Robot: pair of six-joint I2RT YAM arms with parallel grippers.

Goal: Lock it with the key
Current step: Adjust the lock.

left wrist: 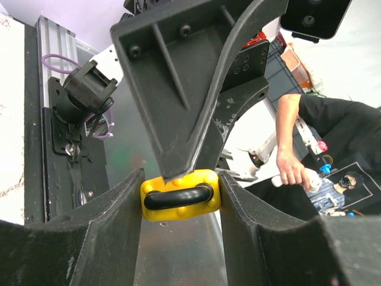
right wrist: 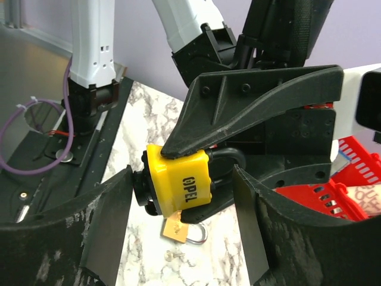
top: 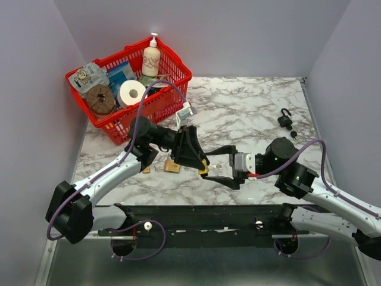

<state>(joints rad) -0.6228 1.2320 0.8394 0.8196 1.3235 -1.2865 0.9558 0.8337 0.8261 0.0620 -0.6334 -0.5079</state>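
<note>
1. Marble table (top: 250,107) is carrying a red basket (top: 172,89) at ten o'clock and a black padlock (top: 286,119) at two o'clock.
2. Left gripper (left wrist: 180,182) is clenching the yellow padlock (top: 204,167) above the table's middle, its fingers pressing both sides.
3. Right gripper (top: 211,166), pointing in from three o'clock, is closing, its fingers spread wide around that padlock.
4. Brass padlock (top: 172,167) is lying at the yellow one's nine o'clock.

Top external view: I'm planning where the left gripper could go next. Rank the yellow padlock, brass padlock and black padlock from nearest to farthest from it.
1. The yellow padlock, clamped in the left gripper itself.
2. The brass padlock, on the table just to its left.
3. The black padlock, far off at the back right.
</note>
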